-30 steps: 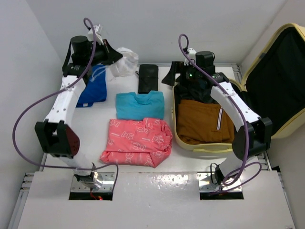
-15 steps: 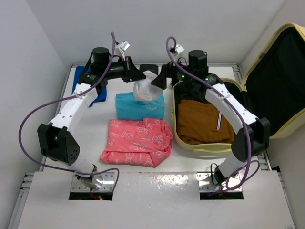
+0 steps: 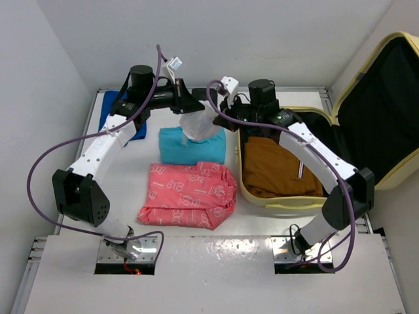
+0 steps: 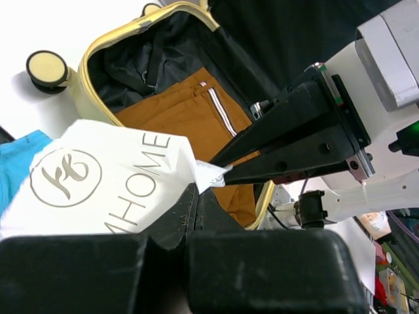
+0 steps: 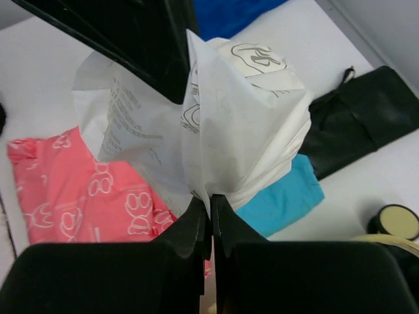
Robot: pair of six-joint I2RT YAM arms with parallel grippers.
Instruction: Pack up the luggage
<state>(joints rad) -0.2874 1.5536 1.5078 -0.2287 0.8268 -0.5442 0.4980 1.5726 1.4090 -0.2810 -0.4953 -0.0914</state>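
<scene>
The white bag (image 3: pixel 200 123) hangs over teal shirt (image 3: pixel 175 149) (luggage (image 3: pixel 275 201) just beside).

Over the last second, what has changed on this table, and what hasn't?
The left gripper carried the white bag from the far left corner rightward, to above the teal shirt. The right gripper swung left from over the luggage and shut on the bag too, so both hold it now. The pink garment, the teal shirt and the brown clothes stayed put.
</scene>
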